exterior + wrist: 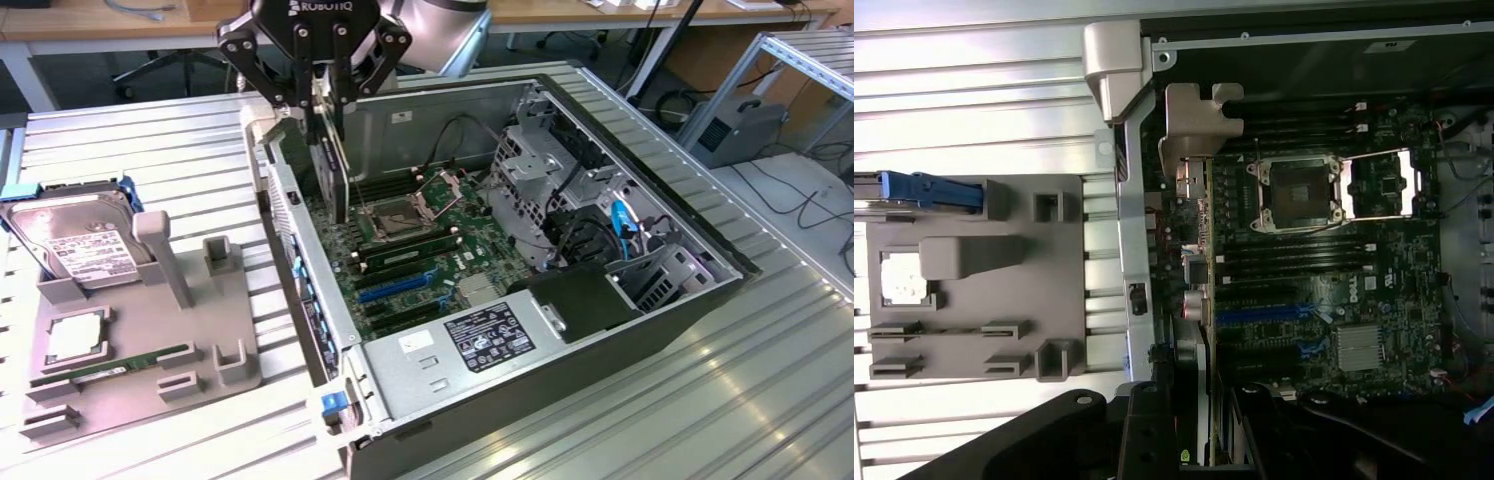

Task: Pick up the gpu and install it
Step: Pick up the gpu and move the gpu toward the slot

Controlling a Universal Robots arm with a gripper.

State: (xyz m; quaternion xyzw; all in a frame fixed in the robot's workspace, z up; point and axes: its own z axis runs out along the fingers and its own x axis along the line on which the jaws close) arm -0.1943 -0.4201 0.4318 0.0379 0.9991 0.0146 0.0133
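the gripper [324, 95] hangs over the open computer case [574, 390], its fingers [1149, 430] clenched on the gpu [336, 170], one on each face of the card. the card stands on edge, roughly upright, its upper part between the fingers and its lower end down inside the case above the motherboard [434, 260]. it sits close to the case wall on the exterior view's left, just beside the open cpu socket [400, 220]. the blue slots [394, 285] lie further along the board (whether the card's lower edge touches the board or any slot, i cannot tell). in the wrist view the gpu [1205, 250] shows edge-on as a thin line, with its silver bracket [1197, 125] at the far end, next to the case's rear wall.

on the ribbed metal surface [721, 400], at the exterior view's left of the case, stands a grey holder [200, 340]. in it are a hard drive [83, 245] standing tilted, a green ram stick [127, 362] standing on its long edge, and a square chip [76, 340].
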